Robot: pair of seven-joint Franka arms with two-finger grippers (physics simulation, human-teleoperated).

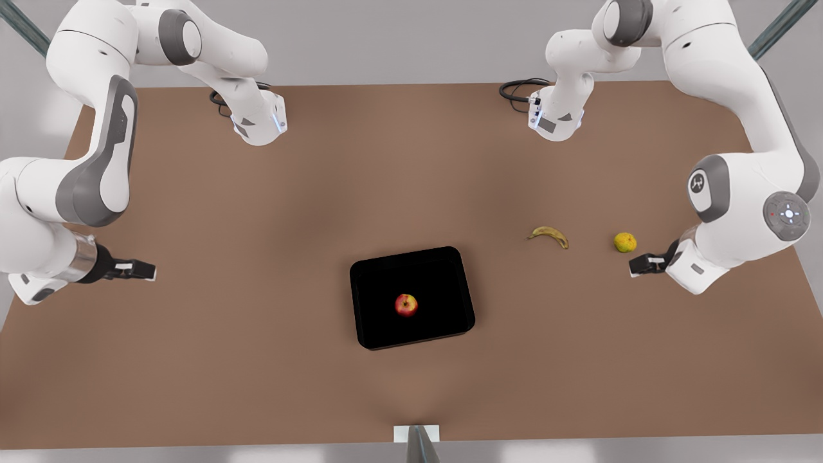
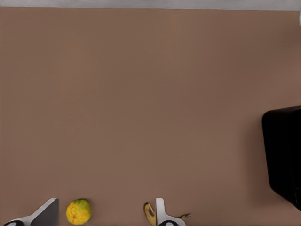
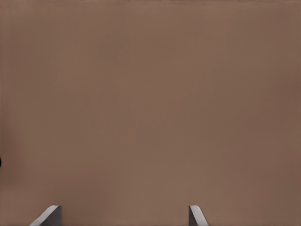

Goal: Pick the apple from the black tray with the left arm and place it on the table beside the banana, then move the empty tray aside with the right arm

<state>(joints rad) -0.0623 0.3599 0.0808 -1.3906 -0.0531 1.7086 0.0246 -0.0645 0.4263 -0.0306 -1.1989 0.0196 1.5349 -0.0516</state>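
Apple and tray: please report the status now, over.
Left end effector open, empty, near citrus and banana. Right end effector open, waiting over bare table. Apple in tray, untouched. Nothing in the way.

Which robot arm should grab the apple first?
Probably the left gripper. It hangs open beside the banana, where the apple must go. The right gripper waits open, across the tray.

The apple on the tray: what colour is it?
The apple is red with yellow patches, seen best in the front view against the black tray.
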